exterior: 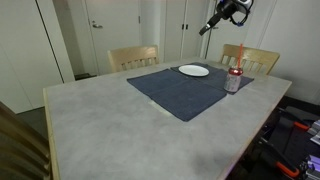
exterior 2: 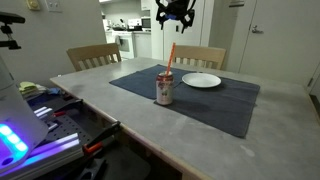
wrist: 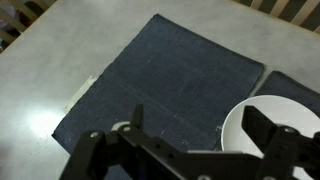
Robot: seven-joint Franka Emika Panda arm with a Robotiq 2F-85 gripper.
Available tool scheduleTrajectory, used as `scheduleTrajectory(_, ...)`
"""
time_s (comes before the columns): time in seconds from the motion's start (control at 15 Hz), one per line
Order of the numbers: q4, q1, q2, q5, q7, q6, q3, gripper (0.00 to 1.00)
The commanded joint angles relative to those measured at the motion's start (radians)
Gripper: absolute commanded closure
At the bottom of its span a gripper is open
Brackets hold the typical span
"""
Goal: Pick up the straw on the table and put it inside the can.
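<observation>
The red and silver can [exterior: 233, 80] [exterior 2: 165, 89] stands upright on the dark blue placemat [exterior: 180, 92] [exterior 2: 205, 95], near its edge. The thin red straw [exterior: 240, 56] [exterior 2: 171, 56] sticks up out of the can's top, leaning slightly. My gripper [exterior: 205, 29] [exterior 2: 173, 24] hangs high above the table [exterior: 100, 120] [exterior 2: 110, 95], well clear of the can, and holds nothing. In the wrist view the gripper [wrist: 200, 125] is open over the placemat [wrist: 170, 75], one of its fingers [wrist: 265, 125] crossing the white plate [wrist: 238, 135]. The straw does not show in that view.
The white round plate [exterior: 194, 70] [exterior 2: 201, 80] lies on the placemat beside the can. Wooden chairs [exterior: 133, 57] [exterior 2: 93, 55] stand along the table's far side. Equipment and cables [exterior 2: 50, 110] sit beyond the table edge.
</observation>
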Motion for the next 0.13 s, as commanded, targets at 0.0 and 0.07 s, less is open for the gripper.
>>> scheduleTrajectory(0.0,0.097,0.021,0.088,-0.157,0.102,-0.025,0.015,0.0)
scheduleTrajectory(0.07,0.112,0.02,0.095,-0.146,0.088,-0.038,0.015,0.0)
